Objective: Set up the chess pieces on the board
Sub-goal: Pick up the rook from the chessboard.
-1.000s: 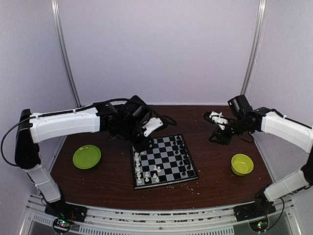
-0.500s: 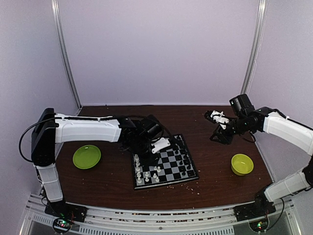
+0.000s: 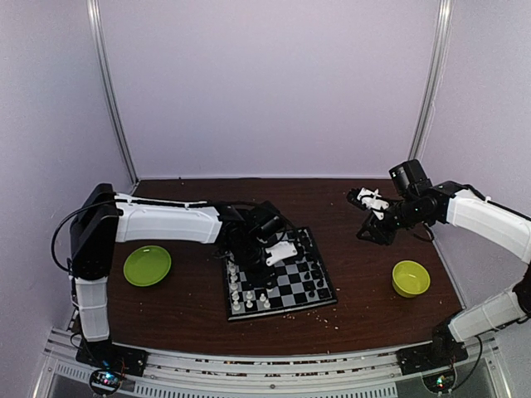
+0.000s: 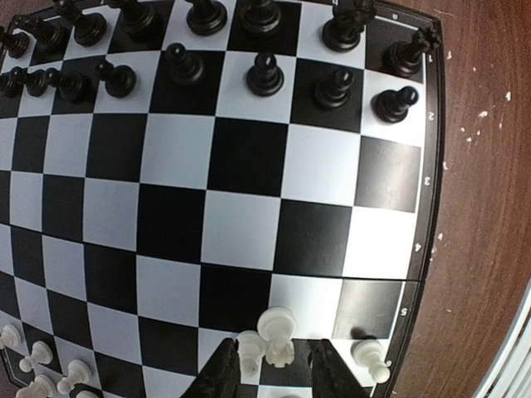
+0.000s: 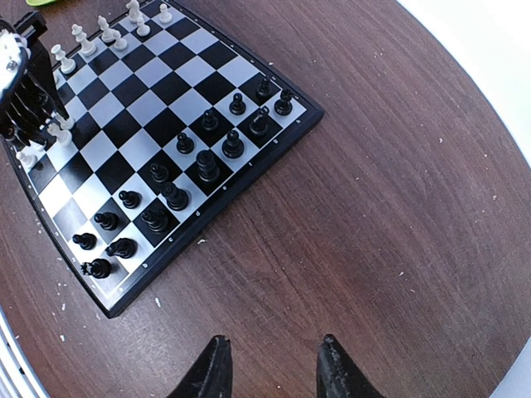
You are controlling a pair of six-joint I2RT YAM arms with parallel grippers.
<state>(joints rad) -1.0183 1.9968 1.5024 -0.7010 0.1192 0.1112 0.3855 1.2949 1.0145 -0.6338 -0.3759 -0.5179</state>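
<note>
Black chess pieces (image 4: 265,75) fill two board (image 4: 241,157) rows; white ones stand opposite.

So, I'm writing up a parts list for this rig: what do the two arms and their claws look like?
The left arm and right arm both have white shell segments with black joints. The left claw and right claw each have two dark, tapered fingers.
</note>
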